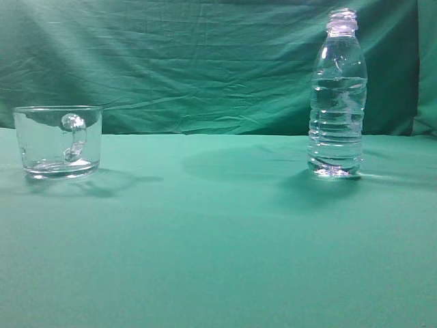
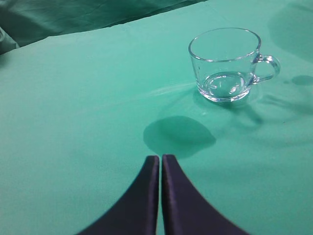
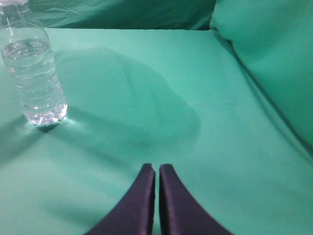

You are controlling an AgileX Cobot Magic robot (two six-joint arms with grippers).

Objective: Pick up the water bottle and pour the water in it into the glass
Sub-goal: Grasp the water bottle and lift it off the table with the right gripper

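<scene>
Nothing of the task done yet, judging from how things lie. Water bottle (image 1: 336, 96) upright and uncapped on the right of the worktop (image 1: 218, 239), untouched, water (image 1: 336, 113) reaching to roughly the shoulder. Glass (image 1: 58, 141) well apart on the left, upright, handle turned toward the exterior camera, holding no more than a thin film at the base, if anything. Left gripper (image 2: 160, 159) hanging above bare cloth short of the glass, jaws pressed together on nothing. Right gripper (image 3: 157, 169) likewise pressed together and empty, with the bottle off to its upper left. Still to come: opening, reaching, grasping, lifting, carrying across, tilting over the rim.

Bottle of thin clear plastic, ribbed in rings on the lower body, smooth rounded shoulders, narrow threaded neck; probably yielding under a hard squeeze. Glass short, wide, straight-sided, thick-based, with a looped handle; rigid and slick-looking. Worktop under a matte green cloth, faintly creased, with a wrinkled green cloth backdrop (image 1: 171, 61) behind. Gripper fingers (image 2: 142, 196) dark, smooth, tapering to narrow tips.
</scene>
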